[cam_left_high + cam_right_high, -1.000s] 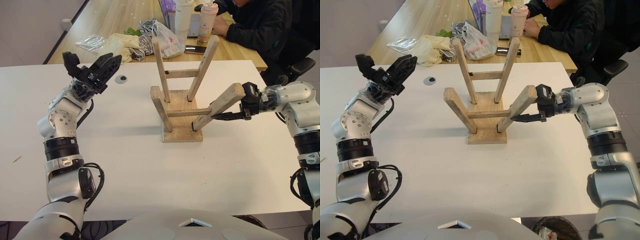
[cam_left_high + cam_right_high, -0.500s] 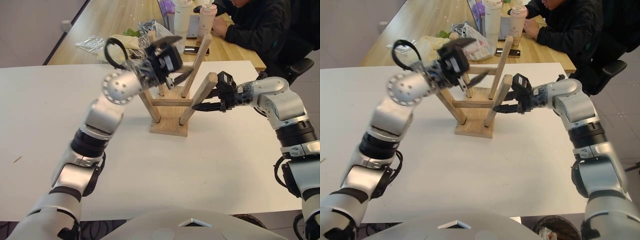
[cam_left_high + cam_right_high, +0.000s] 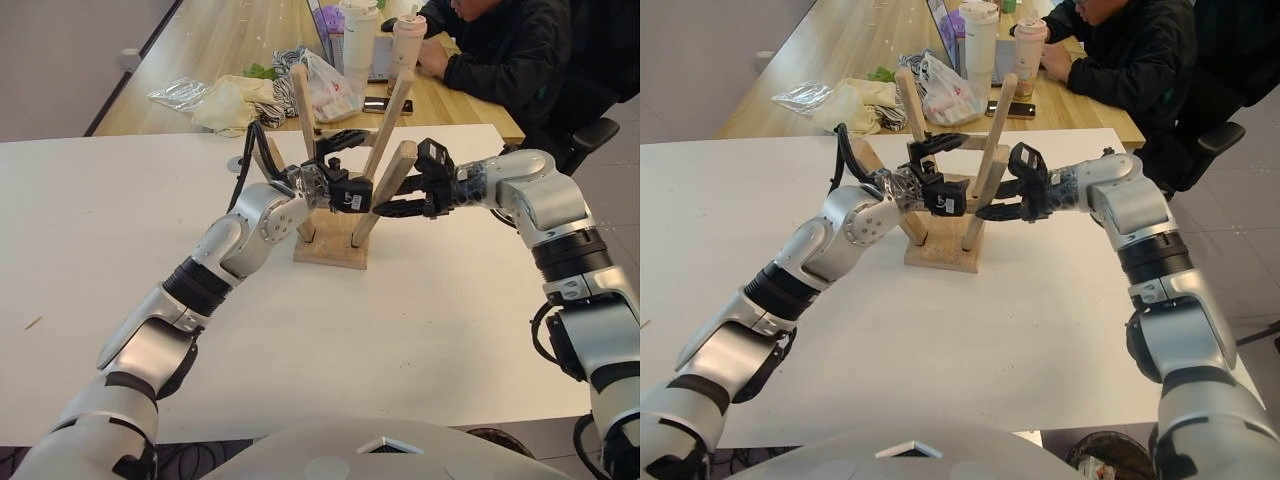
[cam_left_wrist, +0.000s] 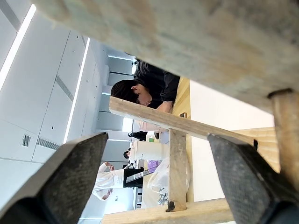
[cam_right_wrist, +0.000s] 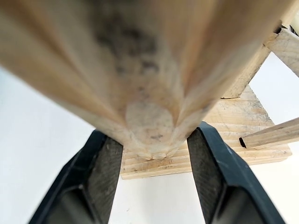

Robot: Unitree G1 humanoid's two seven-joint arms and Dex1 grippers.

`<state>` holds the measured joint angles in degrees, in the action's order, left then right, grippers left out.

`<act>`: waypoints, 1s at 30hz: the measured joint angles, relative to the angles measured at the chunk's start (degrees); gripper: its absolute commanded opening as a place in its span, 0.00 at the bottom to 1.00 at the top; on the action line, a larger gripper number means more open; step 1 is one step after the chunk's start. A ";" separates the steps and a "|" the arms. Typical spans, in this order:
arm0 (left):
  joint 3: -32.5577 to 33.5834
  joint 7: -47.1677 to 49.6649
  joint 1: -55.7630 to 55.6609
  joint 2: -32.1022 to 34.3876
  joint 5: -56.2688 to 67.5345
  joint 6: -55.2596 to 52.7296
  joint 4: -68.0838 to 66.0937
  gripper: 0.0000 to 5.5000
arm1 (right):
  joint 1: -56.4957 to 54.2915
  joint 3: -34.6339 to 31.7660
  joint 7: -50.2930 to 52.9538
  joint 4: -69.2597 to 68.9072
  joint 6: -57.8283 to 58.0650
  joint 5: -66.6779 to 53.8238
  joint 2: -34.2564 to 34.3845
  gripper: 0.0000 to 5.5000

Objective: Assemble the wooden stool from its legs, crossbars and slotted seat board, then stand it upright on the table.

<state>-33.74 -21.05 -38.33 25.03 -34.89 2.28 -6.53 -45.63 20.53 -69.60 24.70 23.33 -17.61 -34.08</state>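
Note:
The wooden stool sits upside down, its slotted seat board (image 3: 328, 252) flat on the white table (image 3: 420, 330) and its legs pointing up, joined by crossbars. My right gripper (image 3: 396, 196) is shut on the near right leg (image 3: 388, 180), its fingers (image 5: 105, 170) pressing both sides of the wood. My left gripper (image 3: 348, 166) is open among the legs from the left side. A crossbar (image 4: 173, 123) lies between its spread fingers (image 4: 70, 172), and another wooden piece passes close above the wrist camera.
A wooden table (image 3: 200, 50) behind holds bags (image 3: 325, 85), two tall cups (image 3: 405, 35) and a phone, with a seated person (image 3: 500, 50) at its right end. A small round grey object (image 3: 233, 163) lies left of the stool. The near half of the white table is bare.
My left arm swung from the far left across to the stool and brought its open gripper in among the legs. The right gripper kept hold of its leg, and the stool shifted slightly left.

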 measured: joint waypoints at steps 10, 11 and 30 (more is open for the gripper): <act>6.72 -3.21 3.55 -1.88 7.10 -4.09 3.51 0.72 | -5.27 2.90 0.42 11.42 -9.26 1.94 4.53 0.36; 9.31 -5.09 4.17 -2.73 11.21 -6.83 5.43 0.72 | -5.09 2.87 0.72 11.25 -9.73 2.10 4.46 0.36; 46.94 -20.20 -5.96 -6.07 45.75 -1.22 -52.06 0.72 | 16.13 -9.72 6.03 0.52 -12.79 -3.08 13.09 0.57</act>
<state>13.20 -41.25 -44.28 18.96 10.86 1.06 -58.59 -29.50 10.81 -63.58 25.22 10.53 -20.69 -20.98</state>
